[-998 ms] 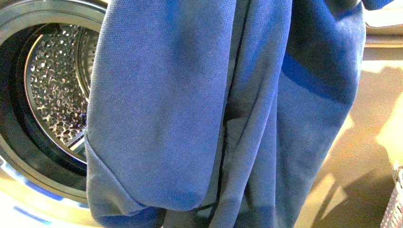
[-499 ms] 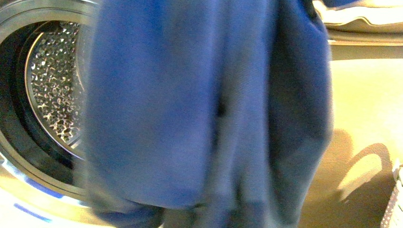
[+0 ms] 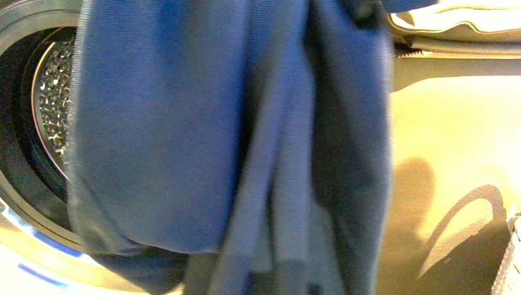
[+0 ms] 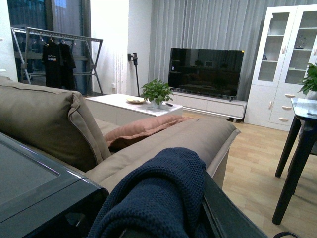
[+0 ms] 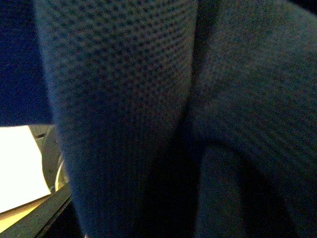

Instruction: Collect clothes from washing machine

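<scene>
The clothes point(image 3: 233, 135), a dark navy-blue knit garment, hang limp right in front of the front camera and fill most of its view. Behind them on the left is the washing machine point(image 3: 18, 203) with its open round rim and perforated steel drum point(image 3: 52, 104). In the left wrist view the clothes point(image 4: 158, 203) drape over my left gripper, which is shut on them; its fingers are hidden under the fabric. The right wrist view is filled by the clothes point(image 5: 148, 99) at close range; the right gripper's jaws are hidden.
A woven basket's edge point(image 3: 510, 258) shows at the far right of the front view, against the tan sofa point(image 3: 454, 153). The left wrist view shows a beige sofa point(image 4: 49, 119), a TV point(image 4: 205, 72), a white cabinet point(image 4: 290, 59) and a dark table leg point(image 4: 292, 163).
The hanging clothes have shifted left across the front view, covering more of the drum and uncovering more of the sofa on the right.
</scene>
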Available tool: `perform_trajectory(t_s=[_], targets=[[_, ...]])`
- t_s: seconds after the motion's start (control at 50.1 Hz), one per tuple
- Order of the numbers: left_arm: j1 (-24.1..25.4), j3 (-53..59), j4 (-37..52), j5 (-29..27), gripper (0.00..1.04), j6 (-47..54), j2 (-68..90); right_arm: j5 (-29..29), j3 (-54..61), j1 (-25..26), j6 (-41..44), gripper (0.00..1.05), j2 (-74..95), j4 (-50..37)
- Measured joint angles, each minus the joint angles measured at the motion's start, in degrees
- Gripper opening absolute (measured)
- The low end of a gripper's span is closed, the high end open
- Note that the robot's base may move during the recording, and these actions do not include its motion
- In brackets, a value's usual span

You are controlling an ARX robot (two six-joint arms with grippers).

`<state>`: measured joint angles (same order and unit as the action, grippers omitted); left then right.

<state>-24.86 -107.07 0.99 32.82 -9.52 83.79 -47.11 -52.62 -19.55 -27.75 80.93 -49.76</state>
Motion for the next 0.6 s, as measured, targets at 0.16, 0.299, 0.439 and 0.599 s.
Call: perform_trajectory(t_s=[0.16, 0.299, 0.439, 0.599], targets=[[0.00, 0.00, -0.02, -0.09, 0.06, 0.00, 0.00, 6.67, -3.13, -3.48, 2.82, 0.97, 2.21, 2.75], [0.00, 0.00, -0.02, -0.11, 0.06, 0.00, 0.00, 14.67, -6.34, -7.17, 6.03, 0.97, 5.07, 6.10], [0.00, 0.00, 0.00, -0.22, 0.06, 0.00, 0.00, 19.71, -8.00, -9.42, 7.37, 0.97, 7.19, 7.06], [0.00, 0.00, -0.02, -0.26, 0.06, 0.00, 0.00, 26.84, -9.73, -11.52, 8.85, 0.97, 9.16, 7.91]])
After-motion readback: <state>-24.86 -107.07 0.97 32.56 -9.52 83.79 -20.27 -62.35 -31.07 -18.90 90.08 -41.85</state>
